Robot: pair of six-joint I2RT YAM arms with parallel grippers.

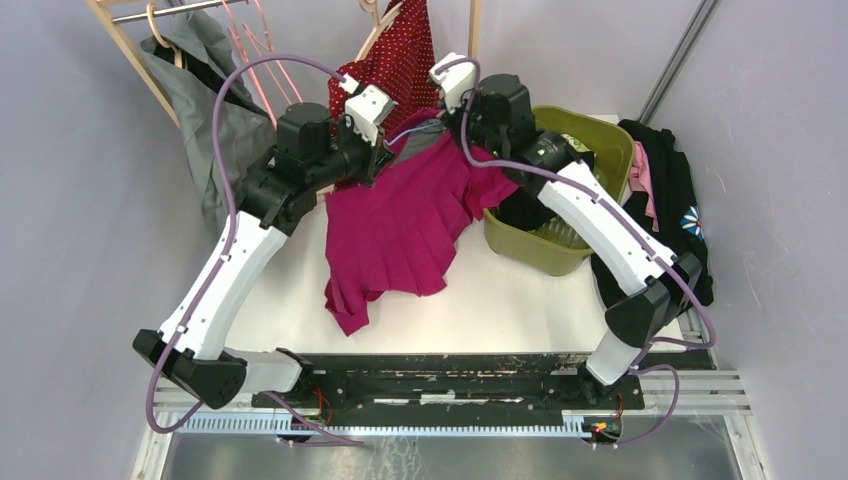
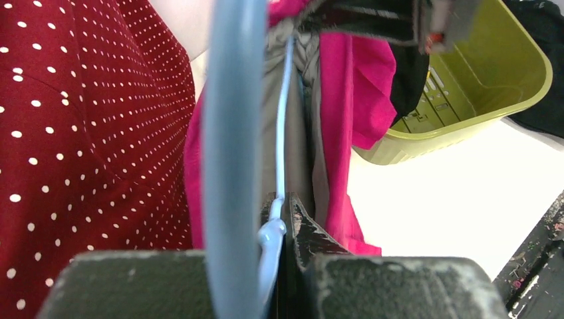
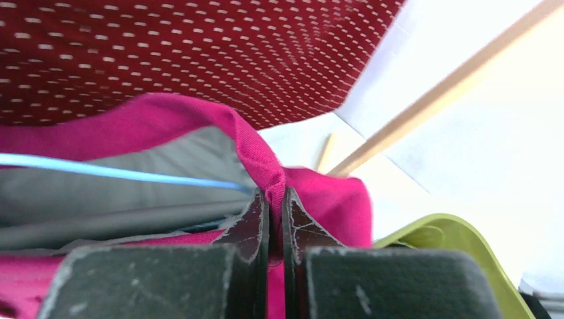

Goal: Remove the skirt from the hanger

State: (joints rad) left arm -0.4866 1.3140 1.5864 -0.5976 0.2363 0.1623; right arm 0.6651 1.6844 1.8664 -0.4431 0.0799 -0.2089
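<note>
Centre frame: right gripper (image 3: 275, 203) pinched the pink skirt (image 1: 400, 230) edge, left gripper (image 2: 282, 216) clamped the blue hanger (image 2: 286, 113); a slow, steady pull apart seemed wisest.

The left arm (image 1: 225, 280) and right arm (image 1: 610, 225) are built alike: long white shell links between chunky black joint housings, with a black motor block behind each gripper. A white, boxy camera housing (image 1: 368, 105) sits just behind the left gripper (image 2: 287, 203), and a second camera housing (image 1: 450, 78) sits behind the right gripper (image 3: 276, 196). A mauve cable (image 1: 225, 110) runs from the gripper end of the left arm back to its base. A second mauve cable (image 1: 693, 300) follows the right arm. Each gripper's fingers (image 3: 256, 219) are thin black blades, scratched pale, set in blocky dark grey mounts (image 3: 146, 282) speckled with wear. Farthest from the grippers, both arms bolt to a scuffed black rail (image 1: 450, 385).
</note>
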